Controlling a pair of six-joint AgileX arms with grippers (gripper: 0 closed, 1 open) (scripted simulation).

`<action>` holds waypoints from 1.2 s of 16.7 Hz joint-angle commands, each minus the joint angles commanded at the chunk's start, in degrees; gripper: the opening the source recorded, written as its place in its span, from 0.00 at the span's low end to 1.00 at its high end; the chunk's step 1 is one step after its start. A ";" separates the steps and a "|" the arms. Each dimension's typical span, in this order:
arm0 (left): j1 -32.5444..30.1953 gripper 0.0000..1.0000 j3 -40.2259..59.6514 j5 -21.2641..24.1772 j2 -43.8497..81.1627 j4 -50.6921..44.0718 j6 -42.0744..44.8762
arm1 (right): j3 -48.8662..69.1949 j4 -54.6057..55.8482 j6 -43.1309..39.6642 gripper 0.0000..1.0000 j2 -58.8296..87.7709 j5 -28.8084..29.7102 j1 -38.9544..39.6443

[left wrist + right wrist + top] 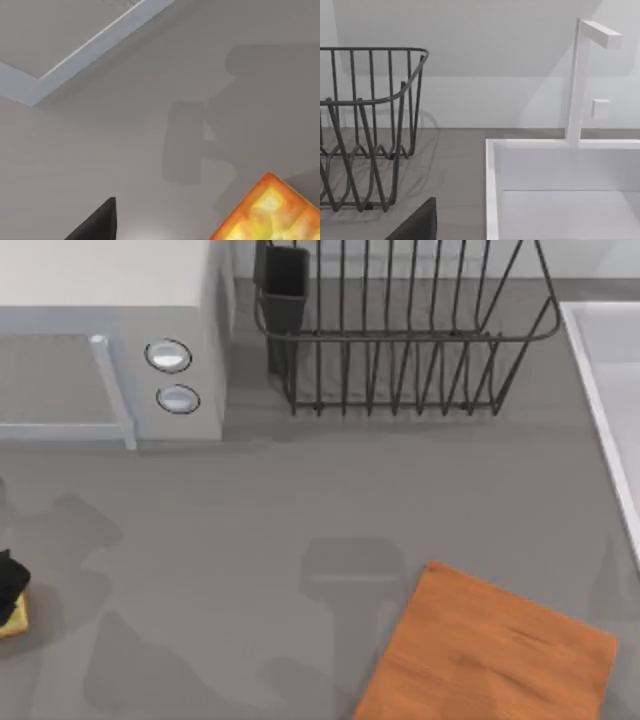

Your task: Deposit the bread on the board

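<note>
The bread (12, 618) lies at the far left edge of the bench (240, 540), well apart from the board (490, 655) at the lower right. I judge it light, soft and crushable, best pinched gently across opposite crust edges. My left claw (8, 580) sits right at it; I cannot tell whether it is grasping. The wire rack (400, 330) looks empty, as does the sink (560, 190) by my right arm.
</note>
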 joint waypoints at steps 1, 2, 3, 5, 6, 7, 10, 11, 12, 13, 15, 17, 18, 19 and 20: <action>0.32 1.00 3.25 0.03 5.38 -2.99 4.26 | 0.00 0.00 0.00 1.00 0.00 0.00 0.00; 0.63 1.00 6.43 0.02 10.65 -5.92 8.46 | 0.00 0.00 0.00 1.00 0.00 0.00 0.00; 0.93 1.00 9.50 -0.03 15.74 -8.77 12.55 | 0.00 0.00 0.00 1.00 0.00 0.00 0.00; 1.48 1.00 15.16 -0.23 25.10 -14.16 20.26 | 0.00 0.00 0.00 1.00 0.00 0.00 0.00; 1.73 1.00 17.68 -0.37 29.25 -16.66 23.79 | 0.00 0.00 0.00 1.00 0.00 0.00 0.00; 1.95 1.00 19.95 -0.52 32.98 -18.99 27.04 | 0.00 0.00 0.00 1.00 0.00 0.00 0.00; 2.42 1.00 24.99 -0.98 41.33 -24.57 34.60 | 0.00 0.00 0.00 1.00 0.00 0.00 0.00; 2.52 1.00 26.02 -1.10 43.06 -25.83 36.26 | 0.00 0.00 0.00 1.00 0.00 0.00 0.00; 2.58 1.00 26.70 -1.18 44.22 -26.70 37.40 | 0.00 0.00 0.00 1.00 0.00 0.00 0.00; 2.60 1.00 27.03 -1.23 44.79 -27.14 37.96 | 0.00 0.00 0.00 1.00 0.00 0.00 0.00; 2.60 1.00 27.03 -1.23 44.79 -27.14 37.96 | 0.00 0.00 0.00 1.00 0.00 0.00 0.00; 2.31 1.00 26.84 -1.18 44.61 -27.00 37.88 | 0.00 0.00 0.00 1.00 0.00 0.00 0.00; 2.34 1.00 26.70 -1.19 44.71 -26.81 37.86 | 0.00 0.00 0.00 1.00 0.00 0.00 0.00; 2.40 1.00 26.18 -1.21 45.14 -26.05 37.82 | 0.00 0.00 0.00 1.00 0.00 0.00 0.00; 2.45 1.00 25.38 -1.23 45.80 -24.70 37.80 | 0.00 0.00 0.00 1.00 0.00 0.00 0.00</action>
